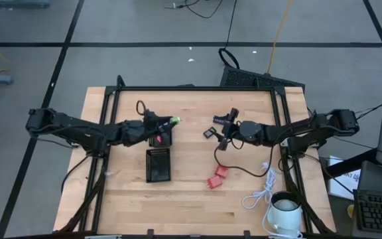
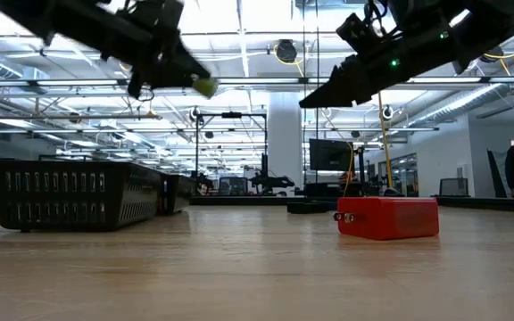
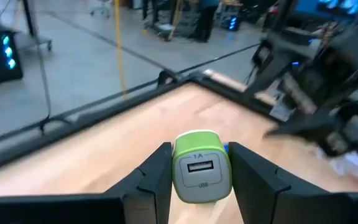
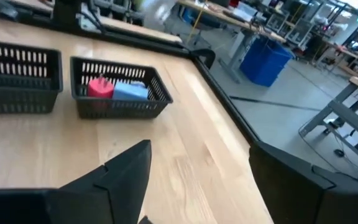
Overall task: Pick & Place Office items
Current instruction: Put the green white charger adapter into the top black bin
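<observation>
Squeezing a green piece [image 3: 202, 169] tight between the two fingers of the left gripper [image 1: 172, 121]. Holding it up in the air, left of the table's middle, over the far side of the small black basket [image 1: 159, 139]. Not touching the wooden table [image 1: 197, 206] at all. Showing a little plug slot on its front in the left wrist view.

Keeping the fingers of the right gripper [image 1: 214, 131] spread wide apart, with nothing between them. Hanging in the air too, close to the middle of the table, to the right of the left gripper and apart from it.

Down in the small black basket, can see a red piece [image 4: 100, 87] and a blue piece [image 4: 130, 91], side by side and touching. Just on the near side of that basket, a bigger black basket [image 1: 158, 164].

Out on the bare wood, to the right of the bigger basket, two more red pieces [image 1: 217, 176], lying close together.

Toward the near right corner, a white cable [image 1: 260, 194] in a curl, and next to it a white mug [image 1: 285, 211].
</observation>
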Tool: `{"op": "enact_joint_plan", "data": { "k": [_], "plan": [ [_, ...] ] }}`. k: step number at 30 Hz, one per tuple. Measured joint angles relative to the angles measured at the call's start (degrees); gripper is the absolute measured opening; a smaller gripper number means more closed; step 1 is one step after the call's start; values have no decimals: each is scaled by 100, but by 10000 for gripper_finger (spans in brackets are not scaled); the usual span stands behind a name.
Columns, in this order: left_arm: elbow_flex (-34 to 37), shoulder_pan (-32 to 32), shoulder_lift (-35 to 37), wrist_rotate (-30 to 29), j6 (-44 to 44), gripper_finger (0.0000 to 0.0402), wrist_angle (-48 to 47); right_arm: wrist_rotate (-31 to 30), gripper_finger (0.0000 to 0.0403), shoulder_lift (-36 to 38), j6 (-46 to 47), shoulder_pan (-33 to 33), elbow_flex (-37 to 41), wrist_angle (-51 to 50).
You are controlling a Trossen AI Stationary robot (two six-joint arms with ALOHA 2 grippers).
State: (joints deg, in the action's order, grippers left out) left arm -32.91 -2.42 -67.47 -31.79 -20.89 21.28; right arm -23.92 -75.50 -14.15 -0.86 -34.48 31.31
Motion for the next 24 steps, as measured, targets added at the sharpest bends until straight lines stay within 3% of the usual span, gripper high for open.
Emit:
{"op": "enact_joint_plan", "data": {
  "k": [10, 16, 21, 24],
  "plan": [
    [1052, -713, 86, -1041, -1613, 132, -250, 3, 255, -9, 2, -164, 182, 271],
    [1069, -1133, 86, -1407, -2290, 132, -1227, 13, 255, -9, 21, -225, 182, 269],
    [1069, -1384, 86, -2042, -3429, 132, -2321, 19, 255, -9, 22, -220, 182, 269],
    [1069, -1480, 86, -2113, -3896, 132, -2777, 17, 254, -9, 22, -221, 182, 266]
  ]
}}
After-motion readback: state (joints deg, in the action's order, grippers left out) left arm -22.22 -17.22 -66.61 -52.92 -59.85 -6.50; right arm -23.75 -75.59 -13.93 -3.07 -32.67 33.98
